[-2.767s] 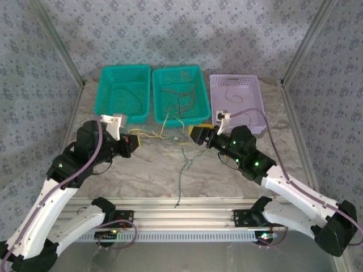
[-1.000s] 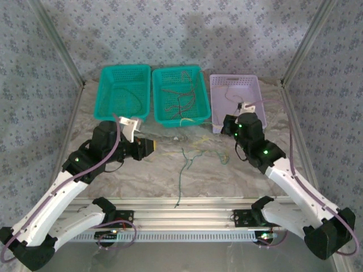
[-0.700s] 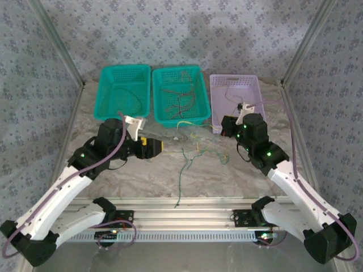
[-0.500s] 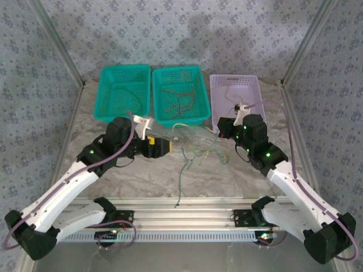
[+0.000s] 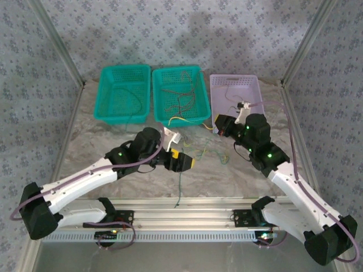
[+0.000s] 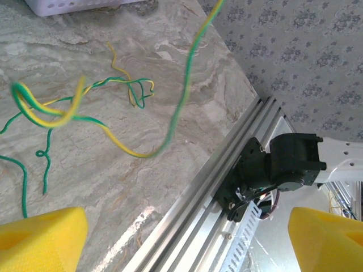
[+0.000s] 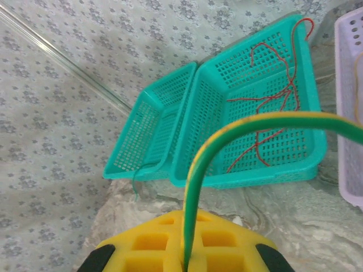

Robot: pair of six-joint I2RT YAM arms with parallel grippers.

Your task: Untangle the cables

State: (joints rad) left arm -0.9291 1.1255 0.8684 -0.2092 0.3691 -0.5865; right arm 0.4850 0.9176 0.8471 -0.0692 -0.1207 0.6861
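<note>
Relocated since the earlier frames: the left arm, from the counter's left side to its middle, with its hand now spread.

Top view. Left hand [image 5: 182, 160]: fingers apart, empty, above the pale marbled counter [image 5: 102, 141]. Right hand [image 5: 219, 126]: just beside the lilac plastic mesh basket [image 5: 233, 77]. Thin green-and-yellow wires [image 5: 207, 152]: knotted, between the hands. Thin red wires [image 5: 178, 102]: in the middle teal mesh basket [image 5: 177, 69].

Left wrist view. Yellow foam fingers [image 6: 39, 238]: wide apart, nothing between them; the knot lies beyond.

Right wrist view. Right hand clamped on one green-and-yellow strand [image 7: 193, 181].

Status, judged: some wires sorted; the knot remains.

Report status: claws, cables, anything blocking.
Left claw open, empty. Right claw shut on green-yellow cable. Tangle on table between arms. Nothing blocking.
</note>
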